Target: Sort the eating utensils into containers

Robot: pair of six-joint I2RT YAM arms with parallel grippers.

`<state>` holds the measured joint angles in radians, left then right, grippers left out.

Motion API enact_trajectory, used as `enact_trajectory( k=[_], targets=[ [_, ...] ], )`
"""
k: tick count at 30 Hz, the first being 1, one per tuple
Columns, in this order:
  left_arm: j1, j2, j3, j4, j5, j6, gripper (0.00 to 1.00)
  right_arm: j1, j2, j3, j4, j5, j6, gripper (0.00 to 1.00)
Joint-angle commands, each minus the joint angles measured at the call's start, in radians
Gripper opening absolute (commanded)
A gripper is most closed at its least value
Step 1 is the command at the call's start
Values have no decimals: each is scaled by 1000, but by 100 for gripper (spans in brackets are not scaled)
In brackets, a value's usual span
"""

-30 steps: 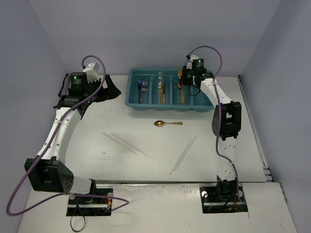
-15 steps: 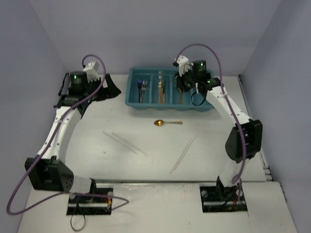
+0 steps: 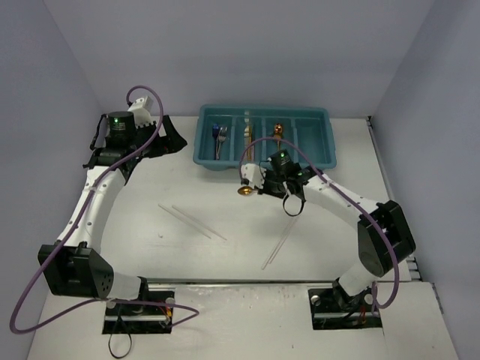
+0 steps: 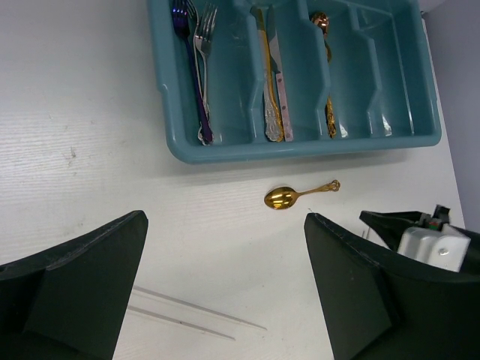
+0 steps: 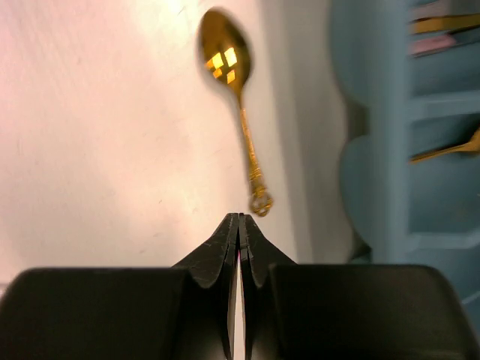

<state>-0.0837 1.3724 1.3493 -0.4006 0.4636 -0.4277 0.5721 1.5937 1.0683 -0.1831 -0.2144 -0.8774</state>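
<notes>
A teal tray (image 3: 315, 154) stands at the back with four long containers. Its left one holds forks (image 4: 201, 67), the second knives (image 4: 274, 82), the third a gold spoon (image 3: 278, 131). On the table in front lies another gold spoon (image 5: 232, 82), bowl to the left. My right gripper (image 5: 240, 217) is shut and holds nothing, its tips just short of the spoon's handle end. Two pairs of pale chopsticks lie nearer: one (image 3: 192, 221) on the left, one (image 3: 283, 238) on the right. My left gripper (image 4: 225, 292) hangs open left of the tray.
Grey walls close the table in at the back and both sides. The right arm's forearm (image 3: 337, 201) stretches low over the table between the tray and the right chopsticks. Both arm bases (image 3: 139, 307) sit at the near edge.
My right arm has swung from above the tray's third compartment out over the table beside the loose gold spoon, and its jaws have shut. The left arm has stayed put.
</notes>
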Motion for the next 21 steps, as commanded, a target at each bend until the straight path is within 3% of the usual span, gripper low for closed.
enact_trajectory(
  k=[1, 14, 21],
  targets=[
    [3, -37, 13, 75, 13, -16, 85, 21, 25, 58, 125, 81, -69, 0],
    [4, -41, 14, 57, 4, 10, 85, 51, 256, 129, 278, 138, -118, 0],
    [5, -41, 17, 50, 0, 22, 85, 65, 281, 115, 287, 110, -137, 0]
  ],
)
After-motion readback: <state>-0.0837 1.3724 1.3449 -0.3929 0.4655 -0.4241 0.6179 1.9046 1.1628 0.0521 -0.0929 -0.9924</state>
